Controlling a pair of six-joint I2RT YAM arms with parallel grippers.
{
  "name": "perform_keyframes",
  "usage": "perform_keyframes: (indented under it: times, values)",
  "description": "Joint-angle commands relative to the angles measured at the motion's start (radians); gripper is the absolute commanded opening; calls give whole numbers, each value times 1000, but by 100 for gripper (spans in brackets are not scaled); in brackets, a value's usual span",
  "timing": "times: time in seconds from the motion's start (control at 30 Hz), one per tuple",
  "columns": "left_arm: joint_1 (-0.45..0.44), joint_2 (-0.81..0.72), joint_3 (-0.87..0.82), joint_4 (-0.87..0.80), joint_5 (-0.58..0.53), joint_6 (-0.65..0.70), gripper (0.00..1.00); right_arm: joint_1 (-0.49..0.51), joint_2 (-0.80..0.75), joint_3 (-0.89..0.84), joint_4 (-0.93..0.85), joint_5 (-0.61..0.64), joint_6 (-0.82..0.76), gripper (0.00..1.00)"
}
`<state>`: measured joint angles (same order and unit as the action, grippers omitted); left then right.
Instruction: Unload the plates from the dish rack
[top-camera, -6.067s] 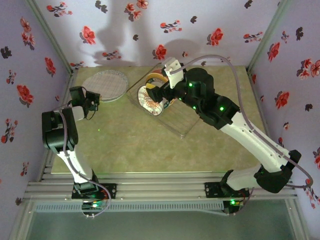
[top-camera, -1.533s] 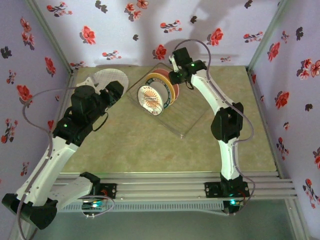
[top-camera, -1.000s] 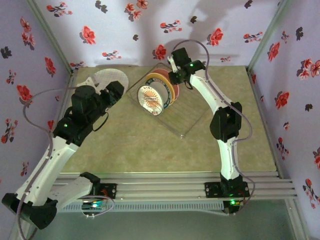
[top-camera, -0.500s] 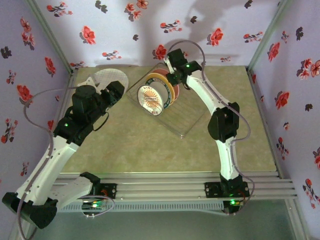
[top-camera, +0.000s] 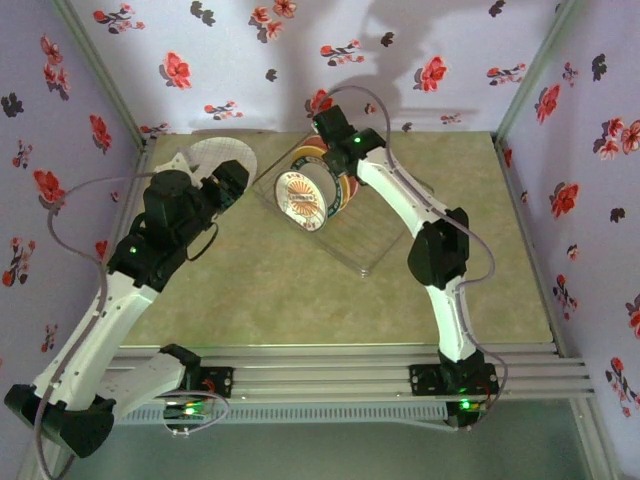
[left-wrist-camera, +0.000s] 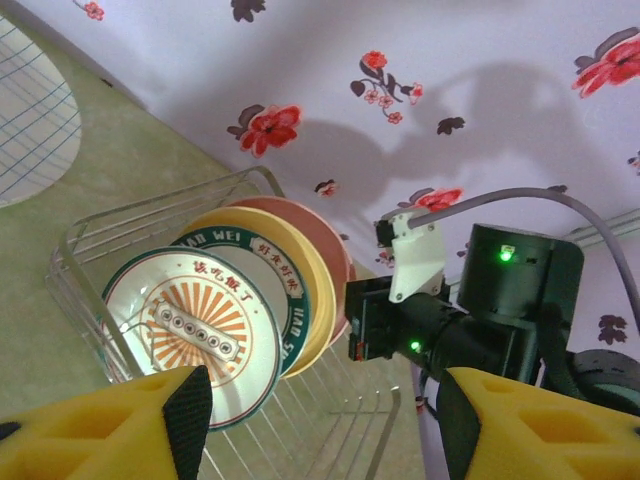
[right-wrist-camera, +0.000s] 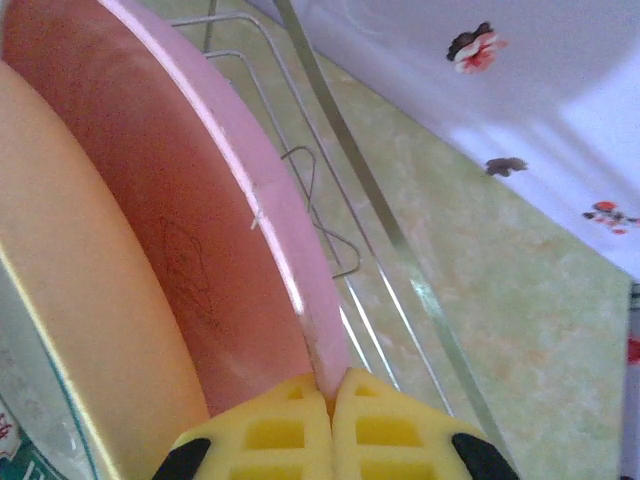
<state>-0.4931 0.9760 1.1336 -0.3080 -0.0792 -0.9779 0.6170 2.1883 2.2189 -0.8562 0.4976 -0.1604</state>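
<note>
Table (top-camera: 300, 290): flat, green marbled top. The top view gives its whole spread.

Dish rack (top-camera: 375, 240): clear square with thin ribs across the base, standing at the back centre. From above it reads as a see-through sheet. My left wrist view brings out its rounded rail and thin bars.

Grid plate (top-camera: 215, 155): white, round, fine blue lines. It lies flat on the table, left of the rack.

Four plates stand on edge in the rack, packed face to face:
- pink plate (right-wrist-camera: 200, 230), glossy with a thick rim, at the far end
- orange-tan plate (right-wrist-camera: 80, 350), matte
- green-rimmed plate (left-wrist-camera: 297, 310), its lettering legible from the left wrist
- sunburst plate (top-camera: 300, 198), smallest, orange rays on white, at the front

Right pincer (right-wrist-camera: 330, 400): yellow waffled pads pinched onto the pink plate's rim, which runs down into the seam between them.

Left pincer (left-wrist-camera: 320, 420): yellow pads spread wide, holding nothing, near the rack's left side.
</note>
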Motion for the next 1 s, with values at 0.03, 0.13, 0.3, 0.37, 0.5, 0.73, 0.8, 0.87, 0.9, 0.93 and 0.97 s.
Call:
perform_keyframes:
  times: [0.03,0.13,0.3,0.37,0.5,0.73,0.8,0.87,0.9,0.93,0.97]
  values:
    - [-7,-62,-79,162,-33,-46,65,47,-65,-10,93,160,-38,0]
    - [-7,-76,-62,123,-38,-48,65,62,-97,-36,120,208,-54,0]
    - [-7,-116,-66,131,-52,-39,65,64,-136,-45,119,247,-67,0]
    - [-7,-128,-79,163,-71,-37,64,64,-153,-50,121,265,-75,0]
    - [-7,-145,-115,244,-110,-61,63,64,-201,-67,140,297,-100,0]
    - [-8,-106,-93,287,-105,-85,62,46,-303,-102,153,353,-158,0]
    - [-9,-86,-85,299,-90,-88,63,41,-340,-114,158,368,-175,0]
    - [-11,-60,-72,304,-71,-91,63,34,-375,-124,160,379,-186,0]
    - [-13,-41,-60,301,-54,-89,63,30,-399,-132,157,383,-188,0]
    - [-16,-17,-41,295,-33,-82,63,24,-420,-140,154,383,-189,0]
    - [-17,6,-21,284,-10,-75,63,20,-441,-146,153,383,-186,0]
